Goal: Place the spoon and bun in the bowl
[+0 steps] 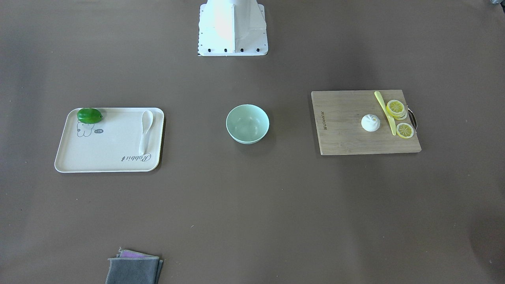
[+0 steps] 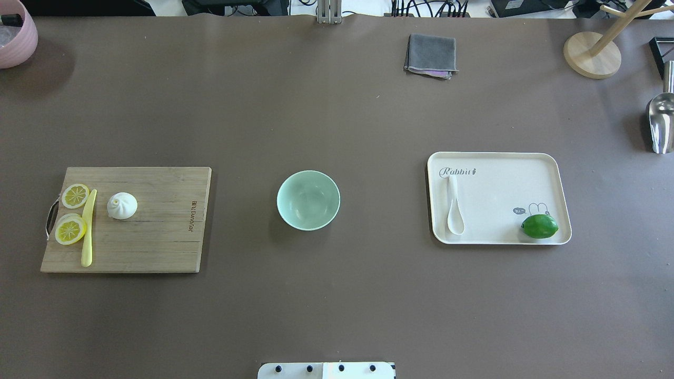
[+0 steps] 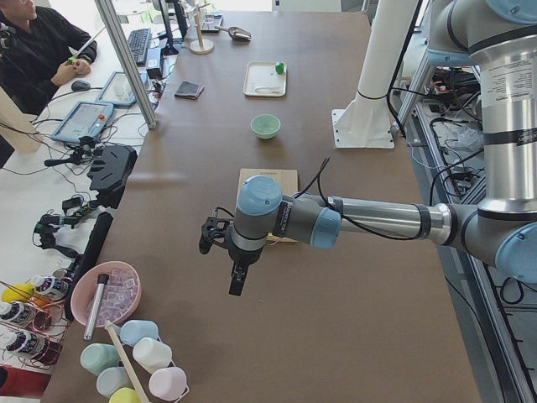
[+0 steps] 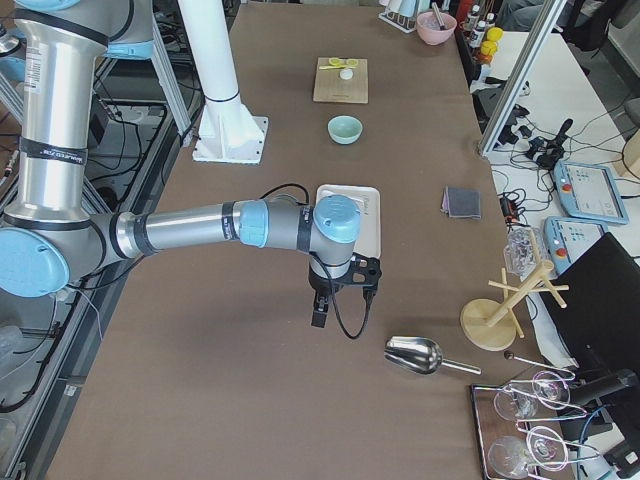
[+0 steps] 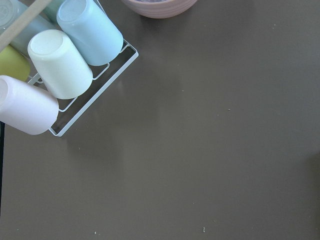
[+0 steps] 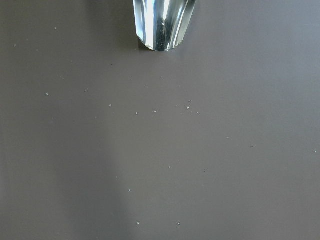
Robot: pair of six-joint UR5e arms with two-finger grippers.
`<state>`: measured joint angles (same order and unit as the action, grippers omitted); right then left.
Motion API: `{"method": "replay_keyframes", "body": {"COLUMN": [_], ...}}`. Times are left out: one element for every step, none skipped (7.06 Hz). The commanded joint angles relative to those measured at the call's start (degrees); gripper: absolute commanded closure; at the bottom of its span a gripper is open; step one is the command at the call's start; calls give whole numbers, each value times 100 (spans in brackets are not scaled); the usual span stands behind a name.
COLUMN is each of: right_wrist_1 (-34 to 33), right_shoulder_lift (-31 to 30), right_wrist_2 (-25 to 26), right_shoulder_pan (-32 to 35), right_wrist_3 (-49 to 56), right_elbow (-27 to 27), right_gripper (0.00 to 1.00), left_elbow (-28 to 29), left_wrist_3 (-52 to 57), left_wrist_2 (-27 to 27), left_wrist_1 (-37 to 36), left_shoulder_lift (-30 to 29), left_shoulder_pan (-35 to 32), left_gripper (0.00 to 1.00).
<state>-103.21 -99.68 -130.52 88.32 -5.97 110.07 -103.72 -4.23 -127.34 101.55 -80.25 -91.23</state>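
Observation:
The white spoon [image 1: 145, 130] lies on a cream tray [image 1: 106, 157], also in the overhead view [image 2: 454, 208]. The white pleated bun [image 1: 370, 123] sits on a wooden cutting board [image 1: 343, 134], also in the overhead view [image 2: 122, 205]. The empty mint-green bowl [image 1: 247, 123] stands between them at the table's middle [image 2: 308, 200]. My left gripper [image 3: 237, 288] hangs over bare table beyond the board, far from the bun. My right gripper [image 4: 318, 320] hangs over bare table beyond the tray. Both show only in side views, so I cannot tell whether they are open or shut.
A green lime [image 2: 539, 226] lies on the tray. A yellow knife [image 2: 88, 231] and lemon slices [image 2: 71, 230] lie on the board. A grey cloth [image 2: 430, 55], a metal scoop [image 6: 163, 22], a wooden stand [image 2: 592, 54], a pink bowl [image 2: 16, 34] and a cup rack [image 5: 60, 65] sit at the table's edges.

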Motion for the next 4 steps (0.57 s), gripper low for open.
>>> {"method": "replay_keyframes", "body": {"right_wrist_1": [2, 2, 20, 272], "right_shoulder_lift": [1, 158, 516, 711], "right_wrist_2": [-8, -34, -61, 43], "right_shoulder_pan": [1, -69, -139, -522], "right_wrist_3": [-9, -18, -9, -9], "right_elbow": [58, 154, 155, 286], "right_gripper": [0, 0, 0, 0], "left_elbow": [-25, -43, -26, -26], "left_wrist_3": [-7, -25, -34, -347], "left_wrist_2": [-2, -306, -536, -547], "left_wrist_1": [5, 240, 495, 541], "left_shoulder_lift": [-8, -26, -87, -340], "left_shoulder_pan": [9, 9, 165, 350], "left_gripper": [2, 2, 2, 2]}}
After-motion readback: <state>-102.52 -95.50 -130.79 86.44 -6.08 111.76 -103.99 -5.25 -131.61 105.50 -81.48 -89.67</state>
